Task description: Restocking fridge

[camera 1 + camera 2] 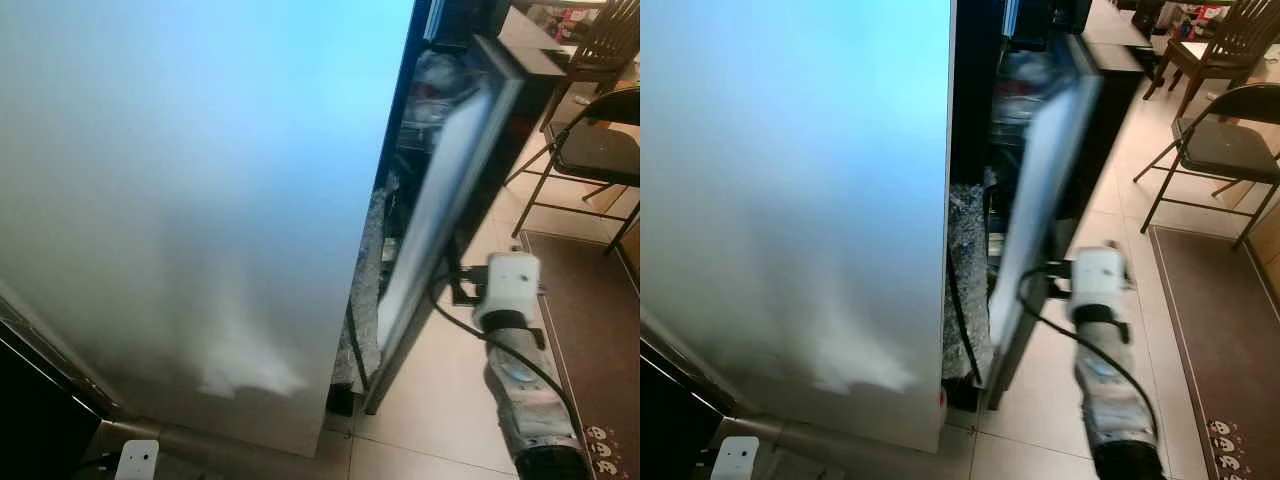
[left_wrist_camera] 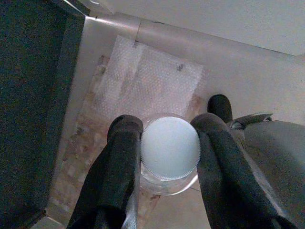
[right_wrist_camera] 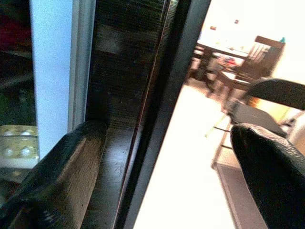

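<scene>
The left gripper, fingers clamped just under the pale ribbed cap, holds the clear, likely rigid and slippery jar, while the right gripper, fingers apart, straddles the edge of the dark-framed fridge door.

Bluish glare, soft blur; overexposed background.

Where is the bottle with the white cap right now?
The bottle is clamped between the left gripper fingers in the left wrist view, its white cap facing the camera, above a tiled floor beside a sheet of bubble wrap.
</scene>
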`<state>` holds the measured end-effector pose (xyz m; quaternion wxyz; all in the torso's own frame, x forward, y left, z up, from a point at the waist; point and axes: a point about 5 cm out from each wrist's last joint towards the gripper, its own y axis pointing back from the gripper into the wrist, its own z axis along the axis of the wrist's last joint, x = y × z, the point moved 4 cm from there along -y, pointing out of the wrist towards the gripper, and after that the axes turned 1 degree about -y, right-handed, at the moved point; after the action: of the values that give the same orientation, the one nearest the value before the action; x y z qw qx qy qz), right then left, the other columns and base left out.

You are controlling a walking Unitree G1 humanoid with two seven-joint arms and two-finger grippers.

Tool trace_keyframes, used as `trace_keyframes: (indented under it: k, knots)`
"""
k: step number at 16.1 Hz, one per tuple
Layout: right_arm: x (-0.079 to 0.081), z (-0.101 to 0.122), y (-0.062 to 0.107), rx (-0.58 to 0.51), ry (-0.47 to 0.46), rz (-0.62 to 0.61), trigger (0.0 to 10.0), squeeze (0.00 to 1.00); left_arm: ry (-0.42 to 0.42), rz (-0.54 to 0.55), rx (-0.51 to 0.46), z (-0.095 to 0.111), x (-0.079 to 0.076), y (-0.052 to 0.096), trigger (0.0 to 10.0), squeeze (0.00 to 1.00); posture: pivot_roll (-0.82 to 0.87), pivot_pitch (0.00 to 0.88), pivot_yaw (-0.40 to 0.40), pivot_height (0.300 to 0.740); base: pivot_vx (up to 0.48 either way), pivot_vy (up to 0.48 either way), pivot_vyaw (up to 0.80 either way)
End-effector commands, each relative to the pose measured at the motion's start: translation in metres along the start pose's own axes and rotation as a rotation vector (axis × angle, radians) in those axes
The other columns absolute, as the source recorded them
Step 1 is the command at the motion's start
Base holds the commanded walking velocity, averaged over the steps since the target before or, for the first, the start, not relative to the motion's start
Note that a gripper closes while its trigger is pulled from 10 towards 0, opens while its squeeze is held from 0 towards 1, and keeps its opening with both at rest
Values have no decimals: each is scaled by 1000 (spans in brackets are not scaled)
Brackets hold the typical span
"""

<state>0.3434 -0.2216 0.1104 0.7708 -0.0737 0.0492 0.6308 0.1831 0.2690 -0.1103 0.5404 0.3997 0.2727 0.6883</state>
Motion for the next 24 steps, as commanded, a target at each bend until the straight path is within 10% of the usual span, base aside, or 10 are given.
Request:
trace_keyframes:
  k: [1, 10, 16, 24]
  knots:
    - [-29, -4, 2, 14, -9, -108, 10000, 0, -1, 0, 17, -6, 0, 1, 10000, 0, -124, 53, -45, 740, 0, 0, 0]
    - [-61, -68, 22, 224, -68, -213, 10000, 0, -2, -4, 27, -9, -2, 1, 10000, 0, -122, 50, -49, 740, 0, 0, 0]
    - [-74, -148, 68, 527, -186, -262, 10000, 0, 4, -3, 23, -7, -4, 1, 10000, 0, -122, 48, -53, 740, 0, 0, 0]
    - [-17, -225, 165, 1019, -225, -25, 10000, 0, 15, -5, 31, -8, -6, 1, 10000, 0, -123, 46, -57, 740, 0, 0, 0]
